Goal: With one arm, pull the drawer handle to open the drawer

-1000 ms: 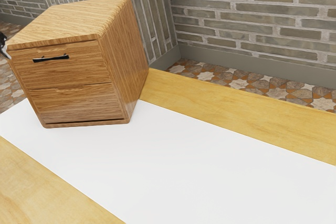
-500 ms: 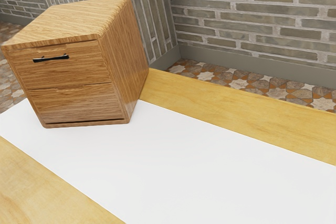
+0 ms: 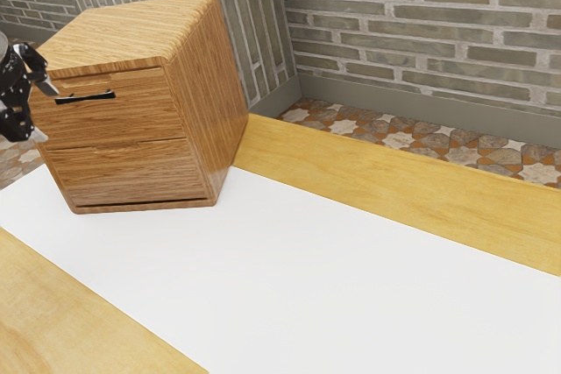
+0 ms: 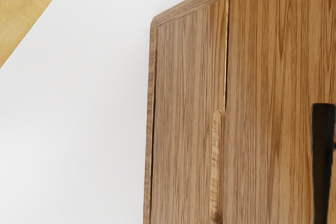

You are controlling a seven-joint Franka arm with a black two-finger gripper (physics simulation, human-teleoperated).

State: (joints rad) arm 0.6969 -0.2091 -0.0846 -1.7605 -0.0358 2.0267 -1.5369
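End effector level with the top drawer, no grasp yet

It hangs at the exterior view's left, just beside the cabinet's front corner and apart from the black handle. It sits at that height, I judge, so that I can reach straight across. Whether it is released or clenched I cannot tell. The drawer sits flush and shut in the cabinet, which stands on the counter. My wrist camera faces the wooden front, so I judge the approach unfinished.

Legible text, labels, brands, numbers or signs: none are recorded. No marking is borne by the drawer or cabinet.
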